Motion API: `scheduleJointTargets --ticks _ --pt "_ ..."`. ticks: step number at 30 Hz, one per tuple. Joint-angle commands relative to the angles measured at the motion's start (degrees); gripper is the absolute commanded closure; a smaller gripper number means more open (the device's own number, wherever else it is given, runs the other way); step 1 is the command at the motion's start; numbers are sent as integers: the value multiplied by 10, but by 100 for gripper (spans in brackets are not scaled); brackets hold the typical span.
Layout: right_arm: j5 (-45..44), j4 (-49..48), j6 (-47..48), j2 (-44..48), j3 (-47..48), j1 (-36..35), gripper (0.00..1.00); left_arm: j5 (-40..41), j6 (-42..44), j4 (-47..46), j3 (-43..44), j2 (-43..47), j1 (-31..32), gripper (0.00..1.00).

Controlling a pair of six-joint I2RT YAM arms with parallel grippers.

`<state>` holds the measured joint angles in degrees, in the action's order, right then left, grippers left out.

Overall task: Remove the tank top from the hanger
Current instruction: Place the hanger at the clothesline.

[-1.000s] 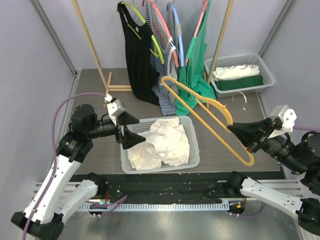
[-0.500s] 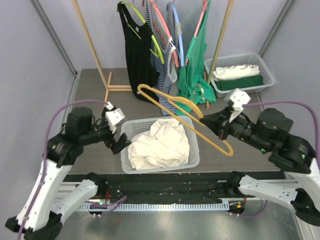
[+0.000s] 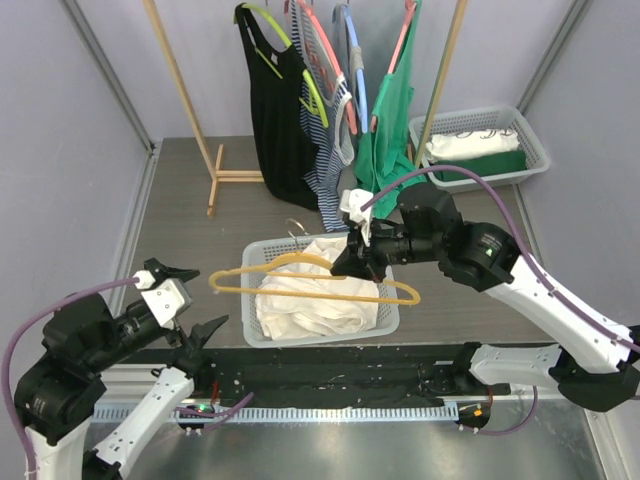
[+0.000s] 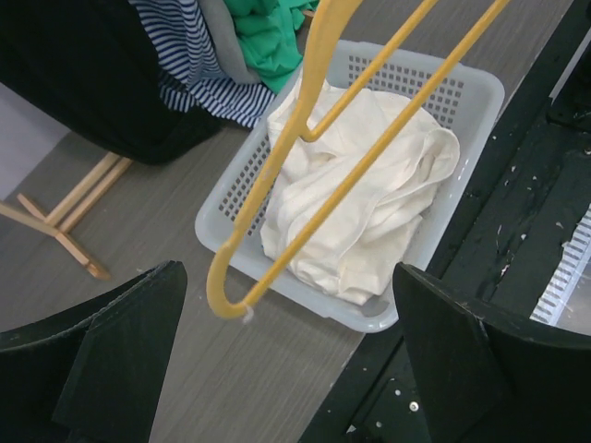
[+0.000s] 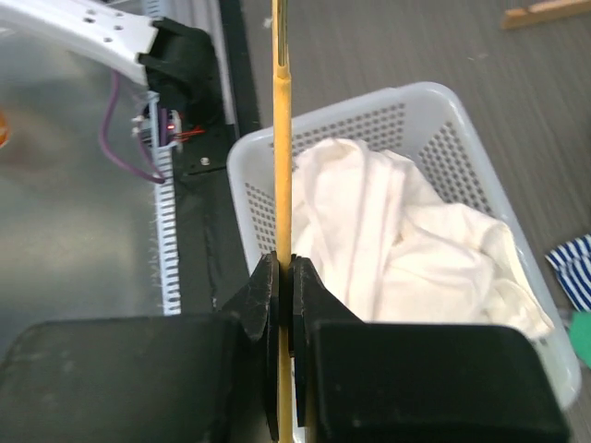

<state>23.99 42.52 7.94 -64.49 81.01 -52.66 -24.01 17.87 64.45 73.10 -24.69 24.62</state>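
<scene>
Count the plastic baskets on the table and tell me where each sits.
2. One basket sits front center, holding the crumpled white tank top; the other basket sits far right beside the rack, holding folded clothes. None appears hidden.

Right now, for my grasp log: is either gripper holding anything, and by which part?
Right gripper pinches the yellow hanger by one sloping shoulder arm; left gripper is open, empty.
</scene>
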Motion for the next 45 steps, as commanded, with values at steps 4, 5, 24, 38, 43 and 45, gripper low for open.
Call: scheduleJointTargets --ticks 4,5,24,38,43,45 --pt "159 16 36 -39 45 -2 99 -9 -1 9 -14 -18 -3 0" --pt "170 19 39 -41 49 -2 99 -19 0 13 -16 -18 -3 0" --pt "227 59 78 -73 90 -2 99 -226 49 69 -56 -81 -3 0" --pt "233 -23 52 -60 62 -2 99 -230 38 69 -67 -72 -2 70" --pt "219 -31 63 -74 74 -2 99 -232 29 61 -65 -77 -3 98" --pt "206 -35 69 -78 79 -2 99 -231 30 61 -66 -79 -3 100"
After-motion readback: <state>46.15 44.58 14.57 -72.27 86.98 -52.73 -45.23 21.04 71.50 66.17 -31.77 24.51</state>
